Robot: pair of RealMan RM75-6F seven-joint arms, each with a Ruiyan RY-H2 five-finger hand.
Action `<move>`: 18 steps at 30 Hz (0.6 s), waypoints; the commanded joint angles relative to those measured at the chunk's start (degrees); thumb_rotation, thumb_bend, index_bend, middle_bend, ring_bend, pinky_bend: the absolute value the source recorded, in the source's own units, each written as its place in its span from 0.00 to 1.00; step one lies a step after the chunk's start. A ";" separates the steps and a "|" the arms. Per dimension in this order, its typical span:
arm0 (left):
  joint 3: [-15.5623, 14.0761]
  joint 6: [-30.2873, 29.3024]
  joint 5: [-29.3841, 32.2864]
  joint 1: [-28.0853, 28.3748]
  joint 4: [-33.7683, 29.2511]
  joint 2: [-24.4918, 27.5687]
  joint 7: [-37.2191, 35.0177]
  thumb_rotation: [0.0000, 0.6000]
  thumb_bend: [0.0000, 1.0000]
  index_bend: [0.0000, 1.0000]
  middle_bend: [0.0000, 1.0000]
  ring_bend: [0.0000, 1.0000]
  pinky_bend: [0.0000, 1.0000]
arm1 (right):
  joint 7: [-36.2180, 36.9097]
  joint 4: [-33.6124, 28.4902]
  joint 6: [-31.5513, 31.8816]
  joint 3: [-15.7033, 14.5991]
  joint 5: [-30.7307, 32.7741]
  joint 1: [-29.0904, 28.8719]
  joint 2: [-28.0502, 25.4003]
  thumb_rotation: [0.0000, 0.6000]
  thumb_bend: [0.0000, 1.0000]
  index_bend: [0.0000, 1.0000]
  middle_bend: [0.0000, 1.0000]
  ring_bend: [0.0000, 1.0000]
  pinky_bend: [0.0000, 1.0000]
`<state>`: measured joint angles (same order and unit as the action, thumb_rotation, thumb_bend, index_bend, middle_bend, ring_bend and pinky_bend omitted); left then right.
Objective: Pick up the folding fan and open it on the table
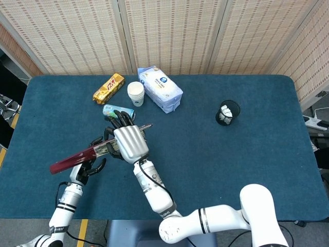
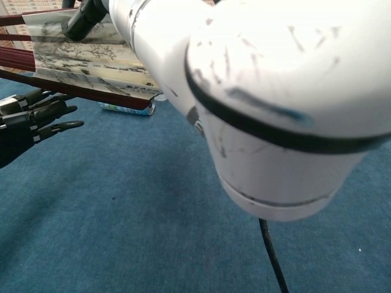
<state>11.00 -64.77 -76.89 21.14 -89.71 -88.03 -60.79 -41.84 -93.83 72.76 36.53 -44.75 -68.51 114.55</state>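
The folding fan (image 1: pixel 77 158) has dark red ribs and hangs over the left part of the blue table (image 1: pixel 216 164). My right hand (image 1: pixel 131 142) grips it near its right end. In the chest view the fan (image 2: pixel 85 67) is partly spread, showing a painted paper leaf between the red ribs, and the dark fingers (image 2: pixel 84 18) of my right hand hold its top. My left hand (image 1: pixel 91 163) sits just under the fan. Seen from the chest, this black left hand (image 2: pixel 30 122) has its fingers stretched out and apart, below the fan and not touching it.
At the back left lie a yellow snack packet (image 1: pixel 109 87), a paper cup (image 1: pixel 135 93), a blue and white tissue pack (image 1: pixel 160 88) and a teal can (image 1: pixel 117 111) on its side. A black cup (image 1: pixel 227 112) with white paper stands at the right. My right arm (image 2: pixel 269 110) fills the upper right of the chest view.
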 commanded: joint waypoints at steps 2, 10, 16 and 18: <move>0.14 0.55 -0.21 0.31 -0.74 -0.16 -0.32 1.00 0.39 0.11 0.01 0.00 0.14 | 0.25 1.06 0.43 0.57 1.11 -1.20 0.86 1.00 0.56 0.78 0.17 0.00 0.06; 2.23 -0.46 1.92 0.49 -0.18 -2.15 1.44 1.00 0.39 0.15 0.01 0.00 0.14 | 0.62 2.06 1.06 -0.09 1.65 -2.90 2.24 1.00 0.56 0.78 0.17 0.00 0.06; 2.78 -0.69 2.80 0.11 0.09 -2.63 1.88 1.00 0.39 0.39 0.02 0.00 0.14 | 0.95 2.88 1.58 -0.28 1.54 -3.67 2.82 1.00 0.56 0.78 0.17 0.00 0.06; 2.74 -0.56 2.67 0.06 0.16 -2.55 1.98 1.00 0.43 0.46 0.03 0.00 0.14 | 1.09 3.04 1.75 -0.27 1.53 -3.78 2.85 1.00 0.56 0.78 0.17 0.00 0.06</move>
<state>13.76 -65.39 -74.15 21.20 -89.58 -90.61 -58.84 -40.77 -90.81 74.49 36.26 -43.22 -72.27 117.39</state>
